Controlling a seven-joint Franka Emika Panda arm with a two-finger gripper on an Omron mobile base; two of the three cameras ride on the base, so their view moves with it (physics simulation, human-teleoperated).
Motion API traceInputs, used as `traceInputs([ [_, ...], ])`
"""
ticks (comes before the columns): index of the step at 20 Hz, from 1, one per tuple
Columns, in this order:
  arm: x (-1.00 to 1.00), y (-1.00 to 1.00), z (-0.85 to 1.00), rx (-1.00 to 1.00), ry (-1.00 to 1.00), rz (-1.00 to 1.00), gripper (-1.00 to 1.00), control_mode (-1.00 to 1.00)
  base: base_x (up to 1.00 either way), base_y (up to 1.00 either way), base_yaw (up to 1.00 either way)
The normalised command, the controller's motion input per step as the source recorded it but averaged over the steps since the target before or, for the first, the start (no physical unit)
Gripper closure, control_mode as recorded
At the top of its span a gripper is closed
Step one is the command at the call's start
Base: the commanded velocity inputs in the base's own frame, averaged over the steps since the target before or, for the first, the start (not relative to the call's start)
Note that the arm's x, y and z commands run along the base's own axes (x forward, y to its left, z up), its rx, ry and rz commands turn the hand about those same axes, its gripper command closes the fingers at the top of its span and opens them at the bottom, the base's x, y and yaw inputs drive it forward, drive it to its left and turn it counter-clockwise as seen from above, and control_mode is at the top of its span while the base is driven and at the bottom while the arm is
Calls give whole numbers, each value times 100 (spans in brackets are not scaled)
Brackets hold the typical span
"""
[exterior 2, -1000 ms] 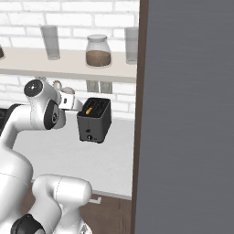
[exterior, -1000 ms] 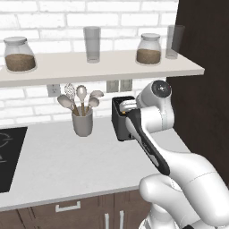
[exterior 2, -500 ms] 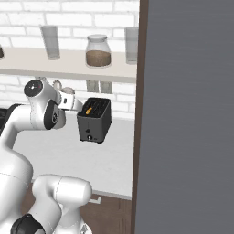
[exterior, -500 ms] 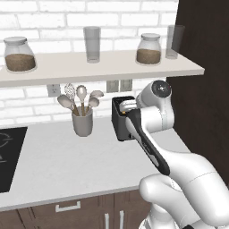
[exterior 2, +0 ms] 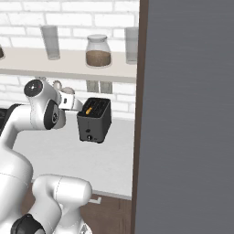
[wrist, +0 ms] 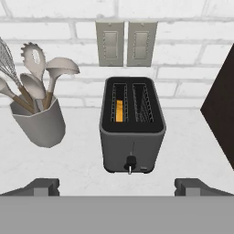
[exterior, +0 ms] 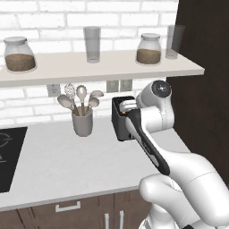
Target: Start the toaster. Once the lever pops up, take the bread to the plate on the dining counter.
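Dark grey two-slot toaster (wrist: 132, 125) on light grey counter (wrist: 82, 160), orange-crusted bread slice (wrist: 119, 110) in its left slot; grey utensil cup (wrist: 40, 122) just left; pincer (wrist: 117, 186) spread wide, empty, before toaster.

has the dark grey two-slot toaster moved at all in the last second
No. The dark grey two-slot toaster sits at the same spot below the wall switch plates as before.

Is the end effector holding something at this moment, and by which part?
Nothing is held. The end effector is open, short of the toaster; the bread sits in its slot.
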Motion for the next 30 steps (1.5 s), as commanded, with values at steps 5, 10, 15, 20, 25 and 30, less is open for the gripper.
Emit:
traceInputs([
  [5, 0, 0, 0, 0, 0, 0, -100, -100, 0, 0, 0],
  [10, 0, 0, 0, 0, 0, 0, -100, -100, 0, 0, 0],
  [15, 0, 0, 0, 0, 0, 0, -100, -100, 0, 0, 0],
  [20, 0, 0, 0, 0, 0, 0, -100, -100, 0, 0, 0],
  [25, 0, 0, 0, 0, 0, 0, -100, -100, 0, 0, 0],
  [30, 0, 0, 0, 0, 0, 0, -100, -100, 0, 0, 0],
])
